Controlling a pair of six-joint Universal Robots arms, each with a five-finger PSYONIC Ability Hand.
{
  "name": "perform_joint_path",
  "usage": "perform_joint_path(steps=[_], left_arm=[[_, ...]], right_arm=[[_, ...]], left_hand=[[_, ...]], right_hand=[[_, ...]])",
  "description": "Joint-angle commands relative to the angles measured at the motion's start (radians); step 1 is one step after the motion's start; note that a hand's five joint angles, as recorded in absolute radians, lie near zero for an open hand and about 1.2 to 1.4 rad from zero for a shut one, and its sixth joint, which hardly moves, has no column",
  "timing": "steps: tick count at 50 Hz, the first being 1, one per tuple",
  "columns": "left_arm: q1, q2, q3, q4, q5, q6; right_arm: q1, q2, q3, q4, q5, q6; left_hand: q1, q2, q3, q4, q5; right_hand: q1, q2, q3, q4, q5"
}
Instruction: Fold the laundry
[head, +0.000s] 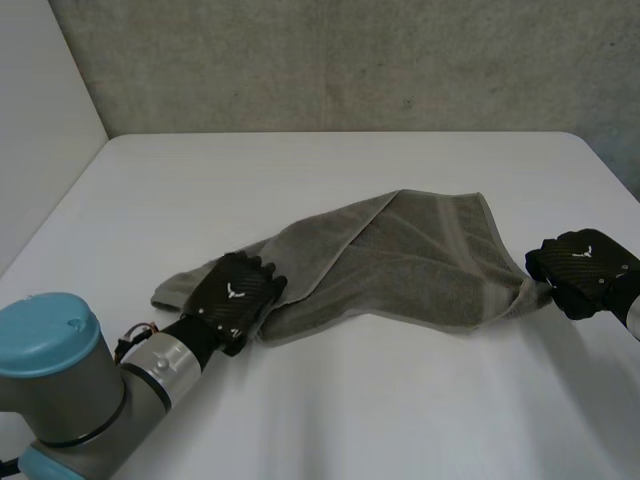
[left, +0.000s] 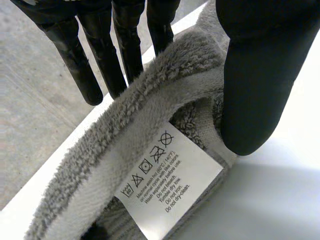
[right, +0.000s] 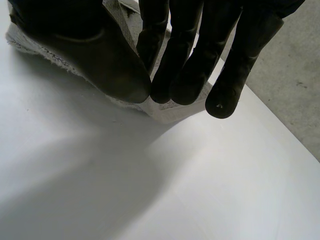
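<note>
Grey towel (head: 400, 260) stretched across the white table (head: 350, 410) between our two hands.
We see its long axis slanting from the near-left end, where our left hand (head: 235, 295) clasps the hem beside the care label (left: 167, 182) between thumb and fingers, to the right corner, pinched by our right hand (head: 585, 270).

You are looking at a robot test lab rather than a home. A plain white worktop (head: 330, 410) is carrying one grey towel (head: 420, 260), which is lying across its middle. A rough, bare concrete wall (head: 350, 60) is rising just behind the worktop's far edge, and a smooth white panel (head: 40, 110) is running along its left edge. A grey robot arm (head: 70, 395) with a light-blue cap is reaching in over the near left corner.
</note>
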Motion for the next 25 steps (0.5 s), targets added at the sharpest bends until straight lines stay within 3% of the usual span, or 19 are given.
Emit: perform_joint_path(steps=[1, 11, 22, 25], left_arm=[[0.0, 0.02, 0.024, -0.012, -0.002, -0.047], [0.015, 0.071, 0.051, -0.017, -0.001, -0.18], [0.028, 0.075, 0.079, -0.038, -0.001, -0.196], [0.038, 0.077, 0.088, -0.054, -0.001, -0.196]], right_arm=[[0.001, 0.011, -0.003, 0.0, 0.002, -0.002], [0.001, 0.027, -0.007, 0.0, 0.003, -0.003], [0.001, 0.039, -0.009, 0.0, 0.003, -0.003], [0.001, 0.042, -0.01, 0.0, 0.003, -0.005]], left_hand=[[0.111, 0.111, 0.112, 0.112, 0.113], [0.123, 0.123, 0.123, 0.124, 0.125], [0.135, 0.135, 0.135, 0.135, 0.137], [0.255, 0.255, 0.256, 0.256, 0.257]], right_hand=[[0.068, 0.052, 0.054, 0.059, 0.049], [0.068, 0.052, 0.054, 0.059, 0.049], [0.068, 0.052, 0.054, 0.059, 0.049], [0.068, 0.052, 0.054, 0.059, 0.049]])
